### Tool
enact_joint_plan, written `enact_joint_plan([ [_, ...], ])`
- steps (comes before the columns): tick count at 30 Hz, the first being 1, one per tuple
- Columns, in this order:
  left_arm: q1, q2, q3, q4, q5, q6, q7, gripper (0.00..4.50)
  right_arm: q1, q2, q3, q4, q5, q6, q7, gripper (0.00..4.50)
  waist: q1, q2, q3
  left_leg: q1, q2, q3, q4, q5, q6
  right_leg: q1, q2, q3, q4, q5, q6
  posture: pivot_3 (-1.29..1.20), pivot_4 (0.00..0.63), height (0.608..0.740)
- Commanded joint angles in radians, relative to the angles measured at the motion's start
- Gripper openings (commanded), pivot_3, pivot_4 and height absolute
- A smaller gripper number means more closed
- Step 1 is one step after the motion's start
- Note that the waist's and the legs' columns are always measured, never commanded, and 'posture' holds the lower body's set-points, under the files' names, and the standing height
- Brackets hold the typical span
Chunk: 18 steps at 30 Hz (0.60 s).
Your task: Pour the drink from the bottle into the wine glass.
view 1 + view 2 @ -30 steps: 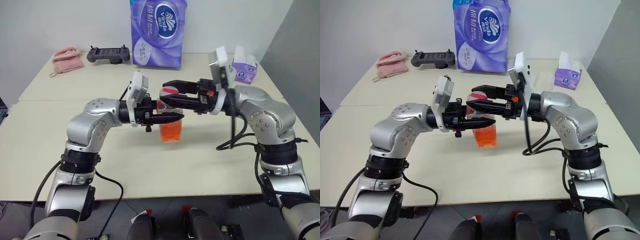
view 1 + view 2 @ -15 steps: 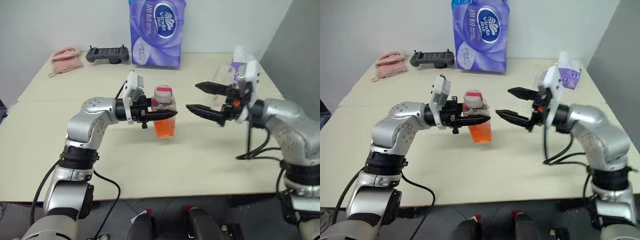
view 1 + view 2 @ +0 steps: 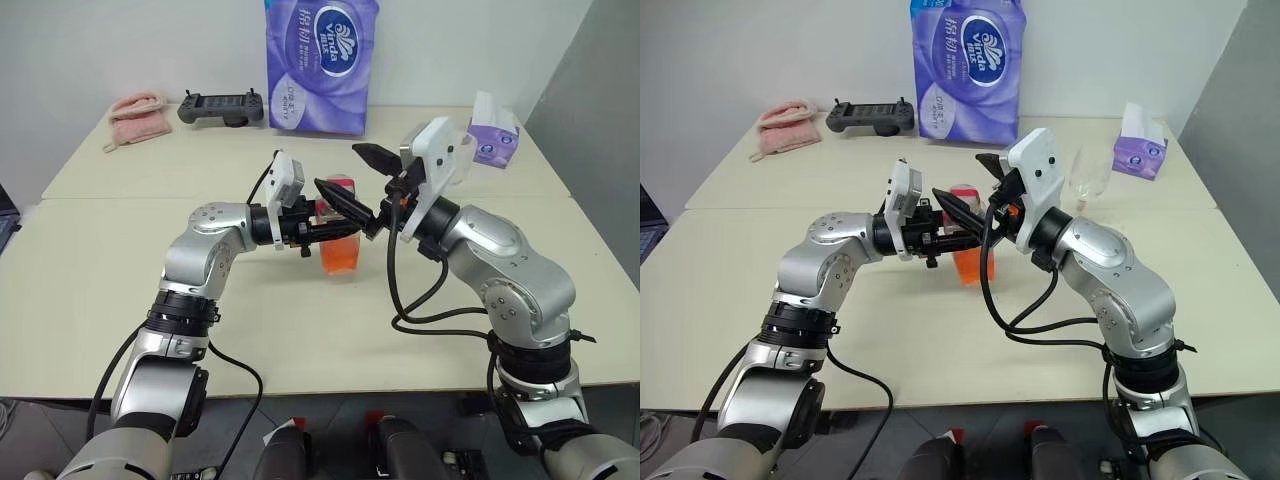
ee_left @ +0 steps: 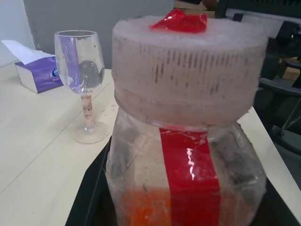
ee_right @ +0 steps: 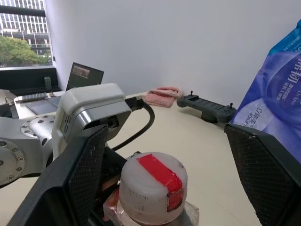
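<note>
My left gripper (image 3: 342, 227) is shut on the bottle (image 4: 188, 155) and holds it upright above the table, level with its shoulders. The drink (image 3: 341, 256), an orange liquid, fills the bottle's lower part. The pale cap (image 5: 153, 186) with its red strip is on the bottle. My right gripper (image 3: 338, 167) is open, with one finger on each side of the cap and not touching it. The wine glass (image 3: 455, 165) stands upright and empty on the table, behind my right arm.
A large purple tissue pack (image 3: 320, 60) stands at the table's back edge, with a black controller (image 3: 220, 107) and a pink cloth (image 3: 137, 115) to its left. A small purple tissue box (image 3: 492, 140) sits at the back right. A laptop (image 5: 84, 75) is off to the left.
My right gripper left the cap, swung out to the right and opened wide, then came back to straddle the cap. My left gripper moved the bottle slightly forward.
</note>
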Motion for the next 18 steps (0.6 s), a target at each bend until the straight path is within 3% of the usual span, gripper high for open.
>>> enact_joint_plan([
  [1,-0.028,-0.004,0.012,-0.025,-0.006,-0.022,-0.007,1.74,0.015,-0.008,0.021,-0.014,0.010,-0.013,0.035,4.20,-0.001,0.000,0.000,0.000,0.000,0.000,0.000,0.000,0.000,0.000,0.000,0.000,0.000,0.000,0.000,0.00,0.150,0.740],
  [12,-0.014,-0.002,0.010,-0.045,-0.006,-0.021,-0.006,1.74,-0.010,0.022,-0.020,0.041,0.020,-0.065,0.050,4.20,-0.001,0.000,0.000,0.000,0.000,0.000,0.000,0.000,0.000,0.000,0.000,0.000,0.000,0.000,0.000,0.00,0.150,0.740],
  [15,-0.012,-0.001,0.011,-0.044,-0.005,-0.025,-0.006,1.74,-0.009,0.029,-0.028,0.042,0.024,-0.071,0.048,3.64,-0.001,0.000,0.000,0.000,0.000,0.000,0.000,0.000,0.000,0.000,0.000,0.000,0.000,0.000,0.000,0.00,0.150,0.740],
  [18,-0.012,-0.001,0.012,-0.044,-0.004,-0.025,-0.005,1.74,-0.003,0.027,-0.024,0.035,0.027,-0.067,0.056,2.58,-0.001,0.000,0.000,0.000,0.000,0.000,0.000,0.000,0.000,0.000,0.000,0.000,0.000,0.000,0.000,0.00,0.150,0.740],
])
